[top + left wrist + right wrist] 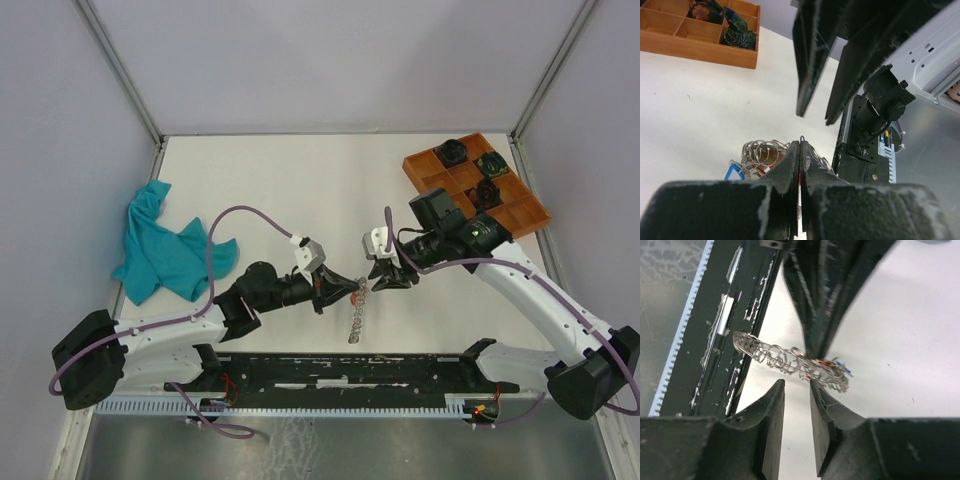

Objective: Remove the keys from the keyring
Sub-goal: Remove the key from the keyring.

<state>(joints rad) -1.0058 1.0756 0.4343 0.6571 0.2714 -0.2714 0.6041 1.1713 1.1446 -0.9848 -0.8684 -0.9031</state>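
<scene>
I have the left claw [350, 291] pressed together on the wire of the keyring [356, 318], low in the centre of the overhead frame. The coil hangs off its tips over the bench [300, 180] and trails toward the bottom edge. The right claw [379, 279] sits just right of it, fingers partly spread and holding nothing. In its own wrist view the coil runs across the middle of the frame, right above the gap between those fingers. The keys [833, 366] are bunched at the right end of the coil there, showing only as red and blue flecks of tag; I cannot make out single blades. I judge the step in hand is getting the right claw onto one key rather than onto the coil. To do it well I would slide toward that right end, bring the gap around one tag only, close firmly, then work the key along the wire while the left claw holds firm. Catching wire turns by mistake would likely tug the ring out of the left pinch. The teal cloth [165, 255] at left and the wooden tray [520, 215] at upper right are well apart.
</scene>
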